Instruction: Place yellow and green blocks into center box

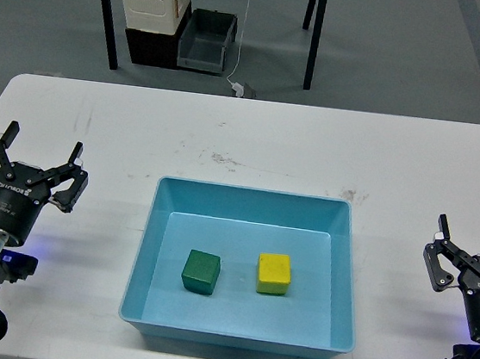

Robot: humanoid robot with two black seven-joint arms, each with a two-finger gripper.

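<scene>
1 green block (201,271) & 1 yellow block (273,273) sit apart in blue tray (251,200); left gripper (25,165) wide, right gripper (441,253) can't tell.

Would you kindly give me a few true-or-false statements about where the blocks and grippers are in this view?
1. The green block lies inside the blue tray. True.
2. The yellow block sits on the bare table. False: it is in the tray, right of the green block.
3. The left gripper holds a block. False: it is open and empty, beside the tray.
4. The right gripper is outside the tray. True.
</scene>
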